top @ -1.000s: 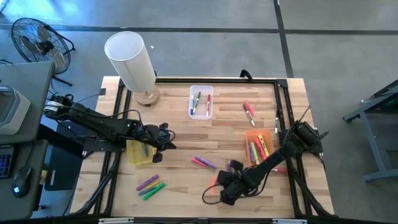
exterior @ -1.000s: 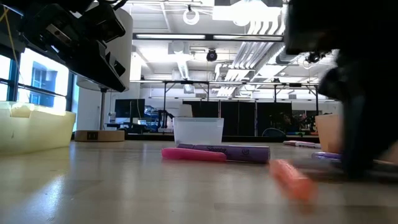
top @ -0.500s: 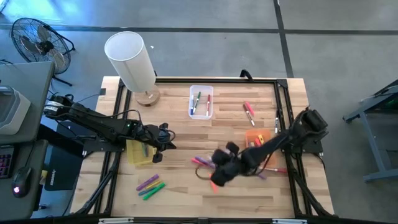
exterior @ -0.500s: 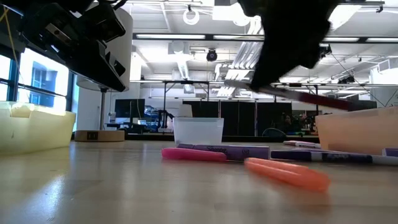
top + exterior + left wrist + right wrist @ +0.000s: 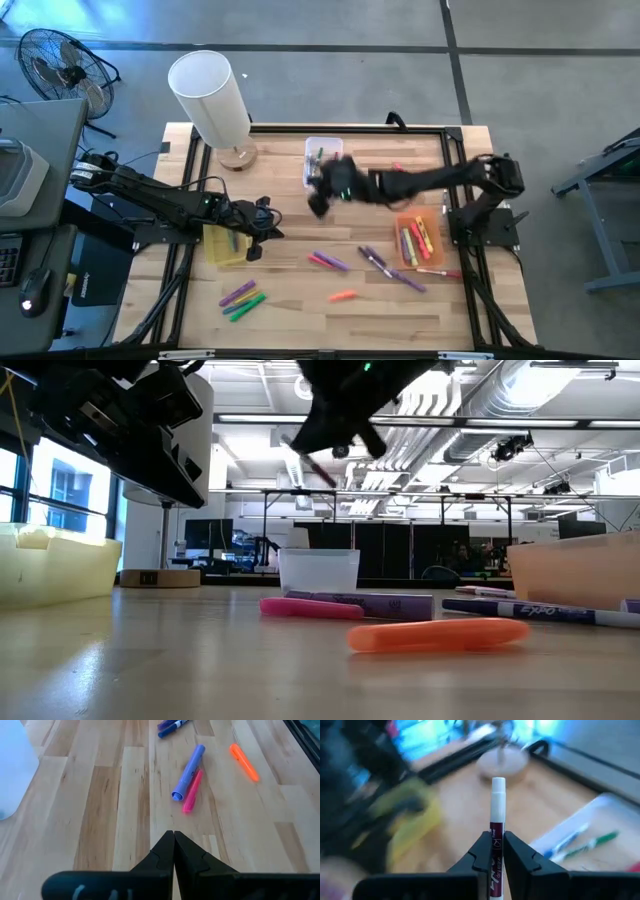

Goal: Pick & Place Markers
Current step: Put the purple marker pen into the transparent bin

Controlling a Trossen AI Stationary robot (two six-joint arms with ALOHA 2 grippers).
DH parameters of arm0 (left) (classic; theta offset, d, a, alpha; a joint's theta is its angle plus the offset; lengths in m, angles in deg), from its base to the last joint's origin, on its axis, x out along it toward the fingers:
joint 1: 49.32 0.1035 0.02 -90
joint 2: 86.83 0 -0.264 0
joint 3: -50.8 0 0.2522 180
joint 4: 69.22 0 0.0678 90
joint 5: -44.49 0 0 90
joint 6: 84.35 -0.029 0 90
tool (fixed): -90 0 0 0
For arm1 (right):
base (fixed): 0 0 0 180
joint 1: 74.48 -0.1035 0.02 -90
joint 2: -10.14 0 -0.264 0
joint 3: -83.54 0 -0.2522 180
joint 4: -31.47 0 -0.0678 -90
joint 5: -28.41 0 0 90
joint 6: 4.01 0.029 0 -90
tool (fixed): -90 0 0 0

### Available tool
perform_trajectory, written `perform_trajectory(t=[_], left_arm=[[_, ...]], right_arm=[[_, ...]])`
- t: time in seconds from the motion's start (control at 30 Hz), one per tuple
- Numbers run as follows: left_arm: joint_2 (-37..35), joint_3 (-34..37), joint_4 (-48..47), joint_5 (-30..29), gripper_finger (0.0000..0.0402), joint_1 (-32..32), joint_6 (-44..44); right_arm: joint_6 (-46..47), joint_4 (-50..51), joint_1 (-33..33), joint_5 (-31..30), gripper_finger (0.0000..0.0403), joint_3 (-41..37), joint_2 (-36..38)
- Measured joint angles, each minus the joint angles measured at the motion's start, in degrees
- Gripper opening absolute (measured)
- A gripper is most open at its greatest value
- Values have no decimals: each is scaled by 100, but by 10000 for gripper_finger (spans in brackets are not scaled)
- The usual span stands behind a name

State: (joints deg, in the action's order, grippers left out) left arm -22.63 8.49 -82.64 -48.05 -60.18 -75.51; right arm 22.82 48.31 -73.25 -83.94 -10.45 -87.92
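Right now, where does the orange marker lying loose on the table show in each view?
High view: orange marker near the front edge, centre.
Low view: nearest marker, lying across the foreground.
Left wrist view: upper right, beyond the shut left tool.
Right wrist view: not in it.
Shared landmark: the pink and purple marker pair beside it.

A light wooden table (image 5: 290, 215) carries a clear bin (image 5: 323, 163), yellow bin (image 5: 225, 245), orange bin (image 5: 416, 235), a lamp's round base (image 5: 238, 156), and loose markers: pink-purple pair (image 5: 328, 261), orange one (image 5: 342, 296), green-purple cluster (image 5: 242, 299)
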Motion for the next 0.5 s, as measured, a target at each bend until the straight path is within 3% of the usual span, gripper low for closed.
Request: perform_trajectory(t=[0.27, 0.5], left_arm=[[0, 2, -52, 2, 0, 0, -13], [0, 0, -48, 2, 0, 0, -267]], right_arm=[[355, -428, 1477, 317, 22, 0, -600], [622, -445, 1882, 1022, 35, -2, -1211]])
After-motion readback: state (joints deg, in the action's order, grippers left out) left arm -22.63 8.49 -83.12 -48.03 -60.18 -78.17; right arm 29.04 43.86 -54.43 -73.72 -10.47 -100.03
